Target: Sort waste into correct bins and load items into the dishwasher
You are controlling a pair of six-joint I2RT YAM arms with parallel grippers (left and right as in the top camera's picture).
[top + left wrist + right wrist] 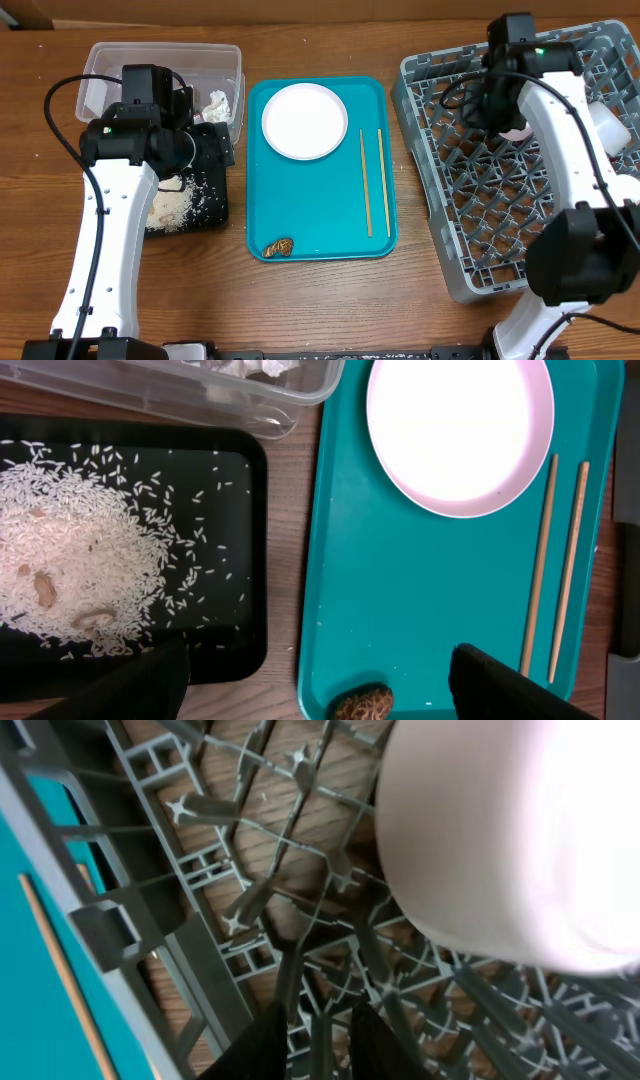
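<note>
The left gripper (pixel 320 660) hovers with its jaws spread wide and empty, straddling the seam between the shallow black rectangular tray (pixel 230 470) and the teal serving tray (pixel 400 610); the small brown food scrap (pixel 362 705) lies just at its five o'clock, probably the next pick; loose white rice grains (pixel 70 560) are heaped in the black tray at nine o'clock; the clear rectangular plastic tub (pixel 200 395) at eleven holds a crumpled white tissue (pixel 216 103); the round white plate (pixel 460 430) and two thin wooden chopsticks (pixel 541 560) wait at one to three o'clock. The right gripper (pixel 320 1010) is parted only narrowly, gripping nothing, low over the large square grey plastic dish rack (pixel 200 840); a small round white bowl (pixel 480 830) sits among the pegs at its three o'clock.
</note>
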